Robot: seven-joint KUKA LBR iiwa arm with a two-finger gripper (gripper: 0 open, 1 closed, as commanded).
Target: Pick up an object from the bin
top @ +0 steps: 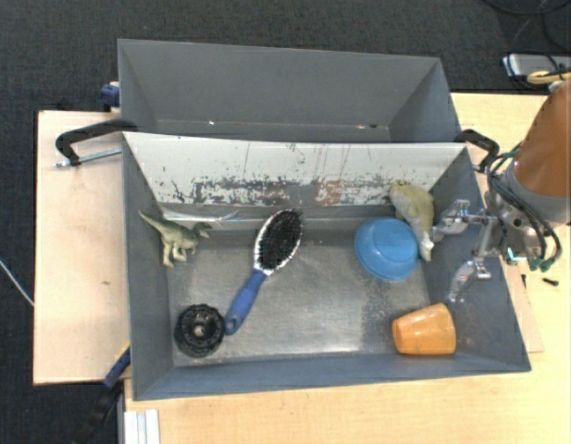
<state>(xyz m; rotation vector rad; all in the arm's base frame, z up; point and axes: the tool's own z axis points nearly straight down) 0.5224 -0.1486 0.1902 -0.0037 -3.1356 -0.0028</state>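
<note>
Poised at three o'clock in the grey bin [313,317]: gripper [454,248], fingers spread, nothing between them. At seven o'clock from the jaws: orange cup [424,331] on its side, long axis nine-to-three. Blue bowl [387,248] at nine.

- Bin [144,276]: grey matt metal; the pale coating on its back wall is scratched and flaked.
- Blue bowl [387,250]: smooth plastic, slight sheen.
- Orange cup [424,331]: smooth matt plastic.
- Hairbrush [263,268]: blue plastic handle, black bristles.
- Dinosaur [177,237]: matt plastic.
- Gripper [452,253]: bare shiny metal.
</note>
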